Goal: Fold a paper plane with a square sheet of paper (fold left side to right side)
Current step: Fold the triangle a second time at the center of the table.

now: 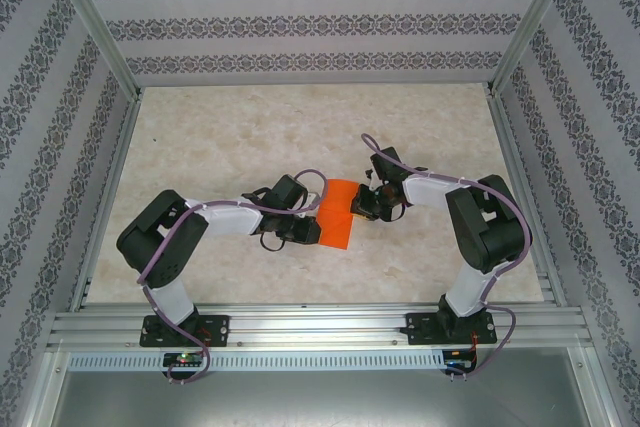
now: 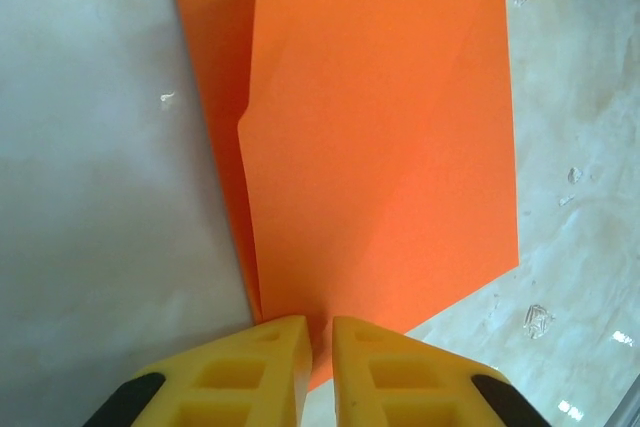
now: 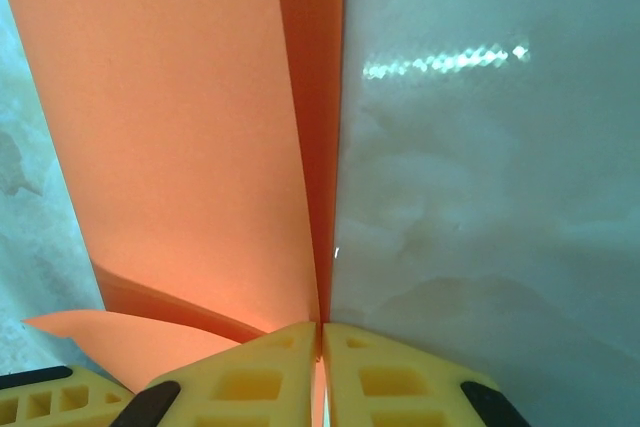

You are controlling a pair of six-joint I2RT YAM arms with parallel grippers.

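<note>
Square sheet of paper (image 1: 336, 215) is our landmark: bright orange, it lies on the counter (image 1: 250, 137) with its long axis running from the near side to the far side. Nearest to us, at the sheet's near left corner, sits the left tool (image 2: 320, 332). Its jaws stand narrow with that corner running into the slim gap, and we cannot tell whether they truly bite. A little farther along, on the sheet's right edge, the right tool (image 3: 321, 332) stands slightly open around the paper, and a flap rises from the sheet just left of that tool. We see two layers there, so we judge the sheet partly doubled. The fold must travel across the short axis, from the sheet's left edge toward its right edge. We reckon the left tool, at the edge that has to move, is the one placed to carry it, while the right tool can anchor the other side. Beyond the sheet's far edge the pale marbled counter runs on.
</note>
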